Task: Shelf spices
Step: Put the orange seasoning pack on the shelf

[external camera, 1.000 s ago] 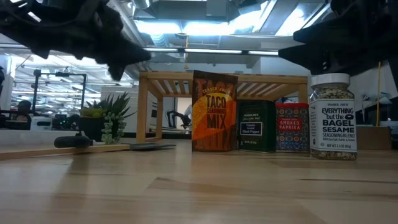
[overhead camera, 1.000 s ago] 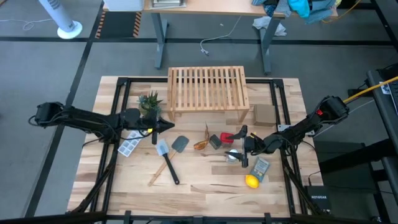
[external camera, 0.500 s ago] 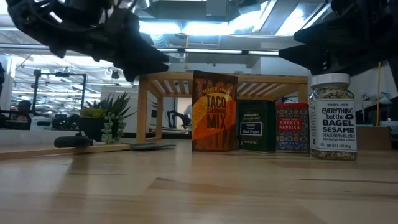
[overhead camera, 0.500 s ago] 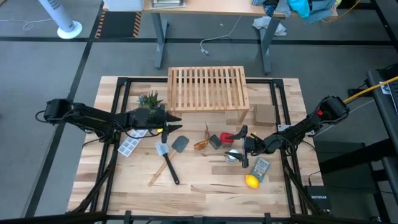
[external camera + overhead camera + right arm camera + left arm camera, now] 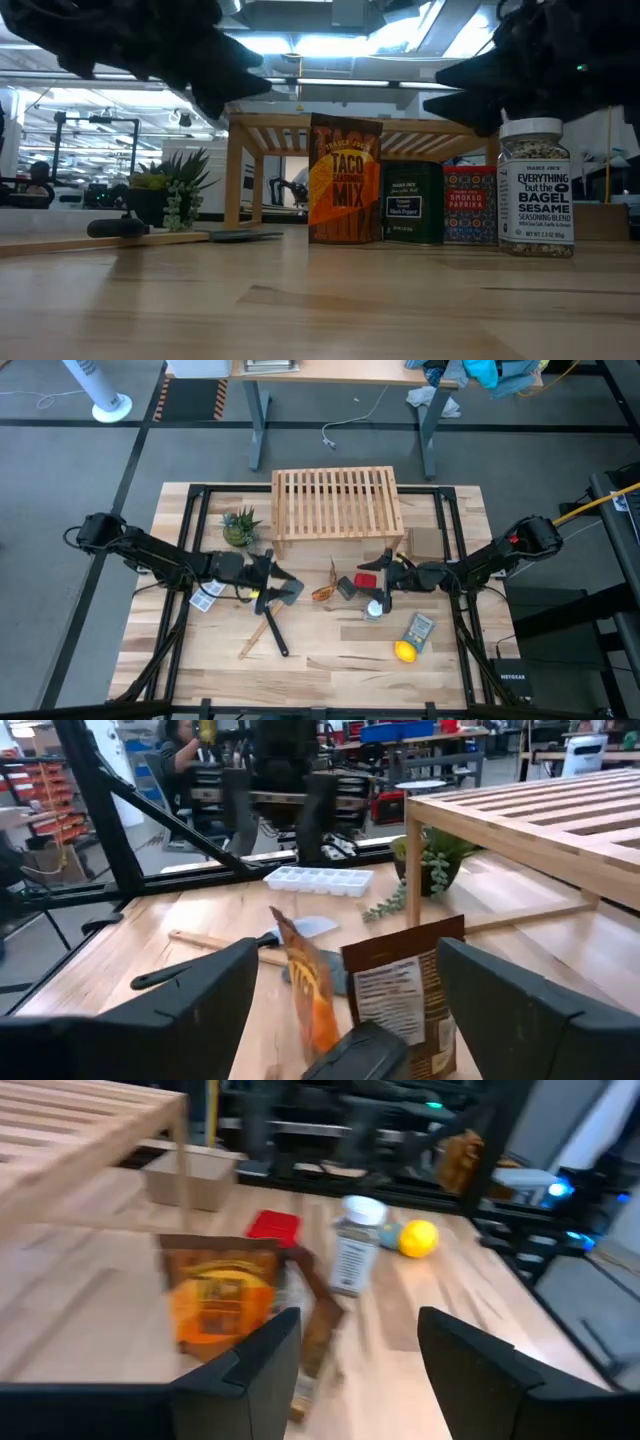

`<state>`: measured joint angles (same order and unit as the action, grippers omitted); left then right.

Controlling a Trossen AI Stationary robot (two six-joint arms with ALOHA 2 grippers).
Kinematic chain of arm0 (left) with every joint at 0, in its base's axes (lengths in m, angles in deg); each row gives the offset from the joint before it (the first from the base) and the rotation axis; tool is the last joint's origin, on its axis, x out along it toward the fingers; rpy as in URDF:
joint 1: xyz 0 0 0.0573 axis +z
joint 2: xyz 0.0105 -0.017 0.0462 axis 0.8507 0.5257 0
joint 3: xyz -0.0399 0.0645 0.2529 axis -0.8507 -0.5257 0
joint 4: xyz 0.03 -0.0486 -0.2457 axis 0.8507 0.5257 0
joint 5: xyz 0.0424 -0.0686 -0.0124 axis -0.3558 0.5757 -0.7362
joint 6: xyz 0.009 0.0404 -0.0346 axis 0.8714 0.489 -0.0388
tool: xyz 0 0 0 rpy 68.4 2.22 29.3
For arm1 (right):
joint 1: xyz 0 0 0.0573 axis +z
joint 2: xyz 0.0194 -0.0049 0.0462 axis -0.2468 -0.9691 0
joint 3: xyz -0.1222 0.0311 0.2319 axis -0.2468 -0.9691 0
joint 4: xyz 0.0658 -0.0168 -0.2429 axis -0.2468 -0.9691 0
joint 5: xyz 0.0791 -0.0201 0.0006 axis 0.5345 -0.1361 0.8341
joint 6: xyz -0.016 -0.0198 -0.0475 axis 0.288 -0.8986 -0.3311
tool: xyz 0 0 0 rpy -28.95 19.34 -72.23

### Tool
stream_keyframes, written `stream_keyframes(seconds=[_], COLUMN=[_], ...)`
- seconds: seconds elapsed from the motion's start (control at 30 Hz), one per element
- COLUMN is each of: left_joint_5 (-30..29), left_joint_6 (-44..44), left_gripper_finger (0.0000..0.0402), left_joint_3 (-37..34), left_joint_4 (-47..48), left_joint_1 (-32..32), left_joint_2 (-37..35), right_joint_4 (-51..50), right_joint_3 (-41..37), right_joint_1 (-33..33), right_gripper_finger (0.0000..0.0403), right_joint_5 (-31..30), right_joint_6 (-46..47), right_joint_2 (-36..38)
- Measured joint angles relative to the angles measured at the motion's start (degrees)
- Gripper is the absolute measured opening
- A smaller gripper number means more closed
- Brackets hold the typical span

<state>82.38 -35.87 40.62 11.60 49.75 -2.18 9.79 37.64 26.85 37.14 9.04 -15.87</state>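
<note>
Left gripper (image 5: 285, 582) hangs above the spatulas (image 5: 272, 610), jaws parted and holding nothing; a second ago it sat back by the plant (image 5: 239, 525), at about 10 o'clock from here. Bare tabletop (image 5: 330, 650) lies open toward 6 o'clock. The shelf (image 5: 336, 503) stands at the table's 12 o'clock edge, top unloaded. The spices cluster just in front of its middle: orange packet (image 5: 324, 591), black box (image 5: 346, 587), red box (image 5: 366, 579), bottle (image 5: 375, 609). Right gripper (image 5: 390, 573), jaws wide and empty, now hovers at the red box, having moved toward 11 o'clock. A lemon (image 5: 404, 651) lies at 5 o'clock.
</note>
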Motion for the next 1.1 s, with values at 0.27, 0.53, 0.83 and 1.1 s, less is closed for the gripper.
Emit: stream_keyframes(seconds=[0.27, 0.53, 0.83, 1.1], left_joint_5=[-5.6, -10.4, -12.8, -13.1], left_joint_6=[-0.1, -2.7, -3.0, 1.7], left_gripper_finger=[0.019, 0.019, 0.019, 0.019], left_joint_3=[0.0, 0.0, 0.2, 5.4], left_joint_4=[0.9, -1.7, -11.7, -13.3], left_joint_1=[-4.9, -6.9, -6.8, -6.7], left_joint_2=[1.8, 13.2, 22.3, 27.0], right_joint_4=[-12.9, -26.2, -28.7, -29.0], right_joint_3=[8.3, 15.0, 15.0, 15.0], right_joint_1=[-5.1, -5.1, -5.1, -5.1], right_gripper_finger=[0.0312, 0.0312, 0.0312, 0.0312], right_joint_5=[11.1, 10.5, 6.1, 6.5], right_joint_6=[1.2, -2.4, -1.9, -1.8], right_joint_2=[0.0, -0.1, -0.1, -0.1])
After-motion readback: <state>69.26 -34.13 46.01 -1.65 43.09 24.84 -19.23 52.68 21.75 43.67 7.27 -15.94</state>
